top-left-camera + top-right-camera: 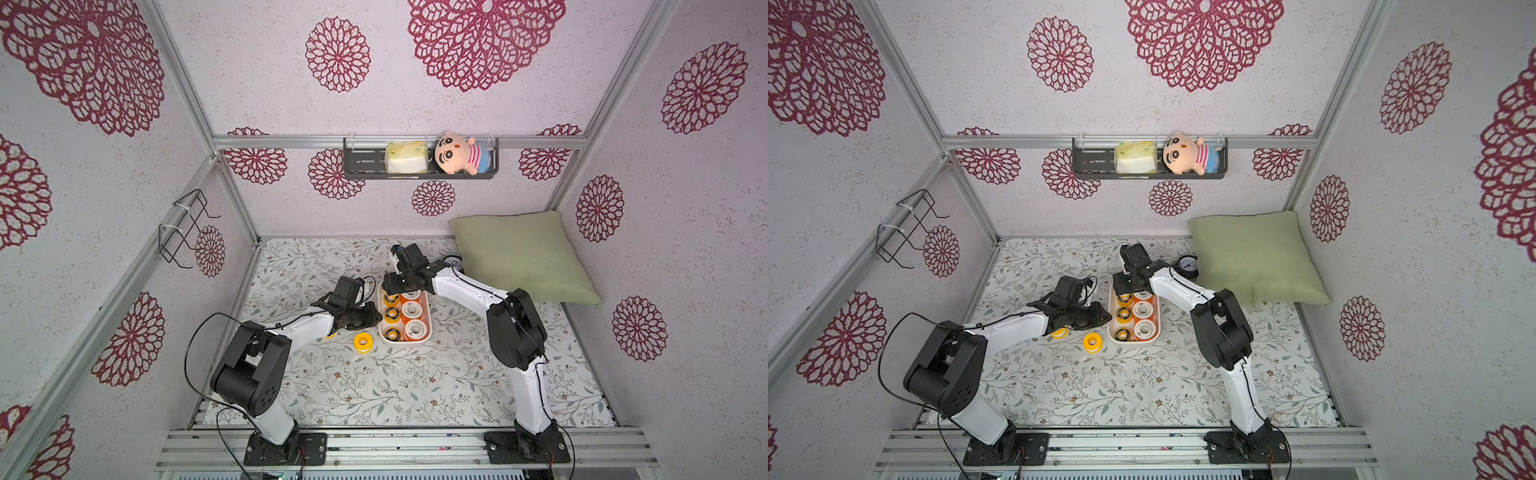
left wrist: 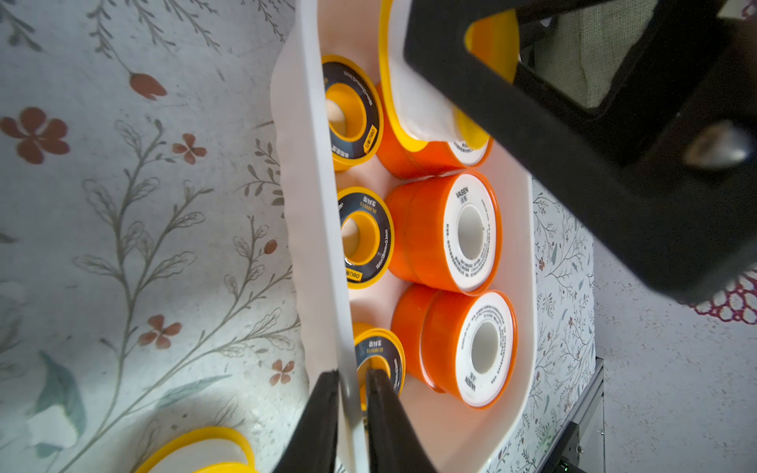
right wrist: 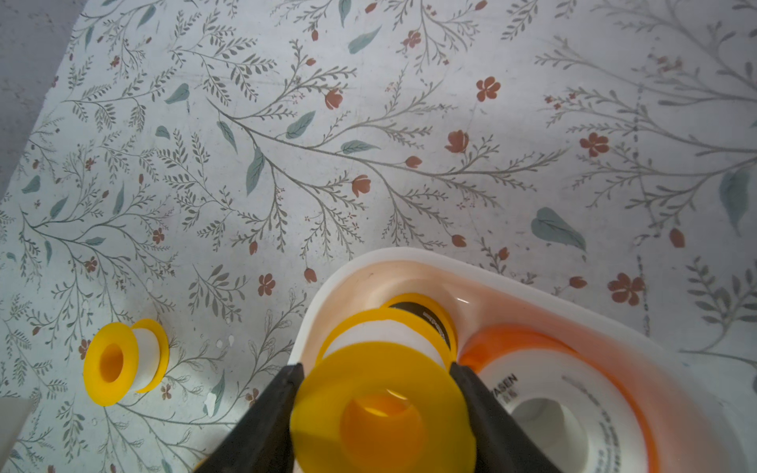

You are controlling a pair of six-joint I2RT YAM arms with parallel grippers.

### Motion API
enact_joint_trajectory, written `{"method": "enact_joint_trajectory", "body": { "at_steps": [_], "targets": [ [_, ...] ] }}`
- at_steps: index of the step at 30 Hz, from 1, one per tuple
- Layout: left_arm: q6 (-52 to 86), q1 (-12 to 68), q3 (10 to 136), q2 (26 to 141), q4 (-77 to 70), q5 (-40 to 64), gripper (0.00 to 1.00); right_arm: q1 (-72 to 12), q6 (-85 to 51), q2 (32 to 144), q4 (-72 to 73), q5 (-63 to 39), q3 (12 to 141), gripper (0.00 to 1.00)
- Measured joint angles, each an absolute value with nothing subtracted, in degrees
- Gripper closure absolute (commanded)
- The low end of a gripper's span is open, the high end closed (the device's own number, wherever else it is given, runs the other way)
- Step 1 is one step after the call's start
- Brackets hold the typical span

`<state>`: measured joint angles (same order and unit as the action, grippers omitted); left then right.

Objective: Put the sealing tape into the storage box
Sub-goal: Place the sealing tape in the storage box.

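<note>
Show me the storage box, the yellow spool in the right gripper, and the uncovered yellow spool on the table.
storage box [image 2: 307,164], left wrist view, near side wall.
held yellow spool [image 3: 383,413], right wrist view, front flange hub.
table yellow spool [image 1: 358,342], in a top view, yellow face.

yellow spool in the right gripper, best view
Right wrist view: the yellow spool sits close up, clamped in the right gripper. Left wrist view shows it partly behind that gripper; both top views hide it.

White storage box [image 1: 1133,342] on floral worktop [image 1: 1142,386], six sealing tape spools [image 1: 1143,310] visible inside in two rows; two yellow spools [image 1: 1092,343] loose beside it; green pillow [image 1: 1254,257] and black clock [image 1: 1187,266] at far corner.
</note>
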<state>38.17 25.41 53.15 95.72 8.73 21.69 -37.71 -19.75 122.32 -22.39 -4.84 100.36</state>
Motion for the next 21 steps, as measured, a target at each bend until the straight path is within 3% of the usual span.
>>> {"method": "enact_joint_trajectory", "body": {
  "at_steps": [21],
  "targets": [
    [38.2, 25.5, 53.7, 96.1, 9.3, 21.5, 0.80, -38.1, -19.0, 125.3, -25.8, -2.7, 104.4, 0.38]
  ]
}}
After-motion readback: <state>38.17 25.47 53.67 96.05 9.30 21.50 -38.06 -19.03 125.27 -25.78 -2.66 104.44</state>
